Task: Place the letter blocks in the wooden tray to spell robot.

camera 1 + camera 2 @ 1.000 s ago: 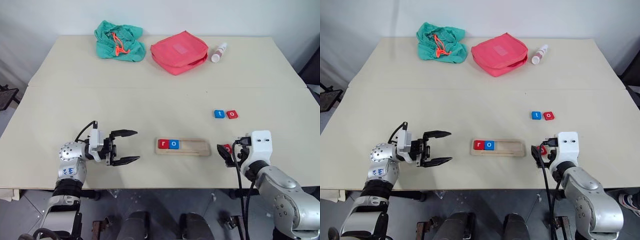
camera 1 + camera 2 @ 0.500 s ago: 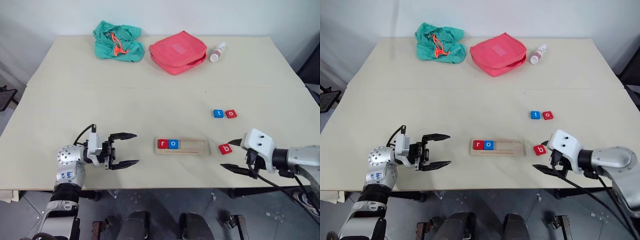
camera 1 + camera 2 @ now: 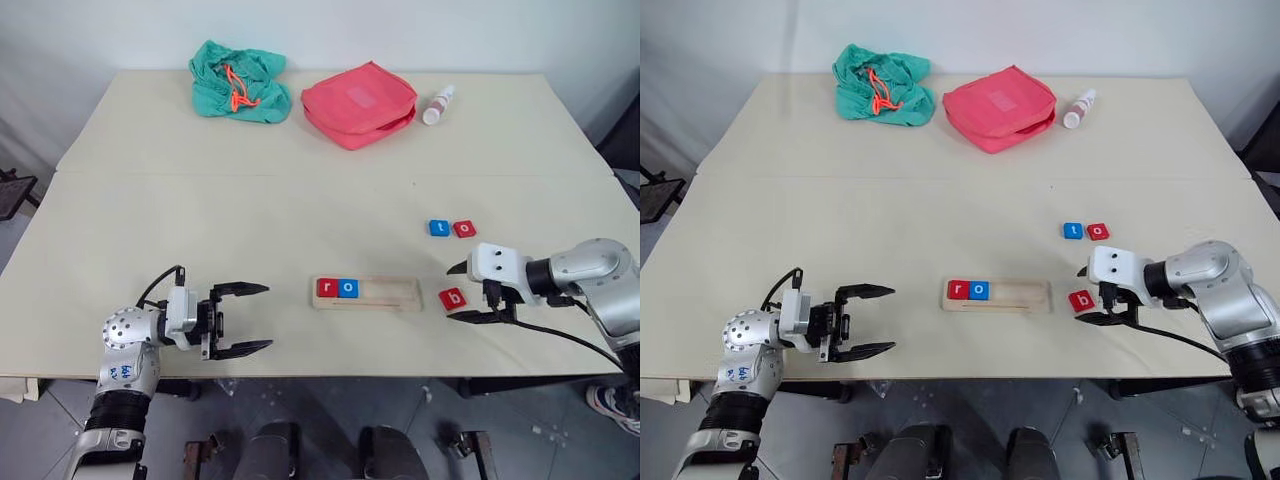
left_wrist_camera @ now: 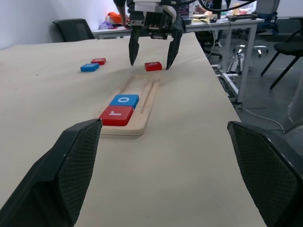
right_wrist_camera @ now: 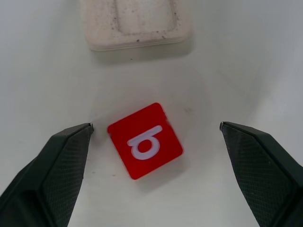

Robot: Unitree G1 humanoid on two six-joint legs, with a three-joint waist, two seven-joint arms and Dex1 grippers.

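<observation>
The wooden tray (image 3: 392,294) lies near the table's front, holding a red r block (image 3: 326,288) and a blue o block (image 3: 347,288) at its left end. Just right of the tray, a red b block (image 3: 452,298) lies flat on the table. My right gripper (image 3: 453,293) is open and angled down over it, one finger on either side of the b block (image 5: 145,140), not touching. A blue t block (image 3: 438,228) and a red o block (image 3: 464,229) sit side by side farther back. My left gripper (image 3: 268,317) is open and empty, left of the tray and pointing at it.
Along the far edge sit a green cloth bag (image 3: 238,82), a red pouch (image 3: 358,103) and a small white bottle (image 3: 438,103). The table's front edge runs on the near side of both grippers.
My right gripper has swung up from the front edge, rolled over, and now straddles the b block. My left gripper has drawn back from the tray, still open.
</observation>
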